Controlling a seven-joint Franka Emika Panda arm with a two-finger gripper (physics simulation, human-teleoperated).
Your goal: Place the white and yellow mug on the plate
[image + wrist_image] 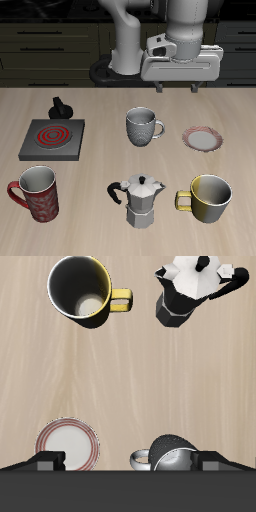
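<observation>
The white and yellow mug stands upright near the table's front edge, its handle towards the moka pot; it also shows in the wrist view. The plate, small and white with a red-pink rim, lies flat farther back, straight behind the mug, and shows in the wrist view. My gripper hangs high above the back of the table, open and empty, well above and apart from both. Its fingertips show spread wide in the wrist view.
A grey-white patterned mug stands beside the plate. A moka pot stands beside the yellow mug. A red patterned mug, a square burner and a small black object are at the far side.
</observation>
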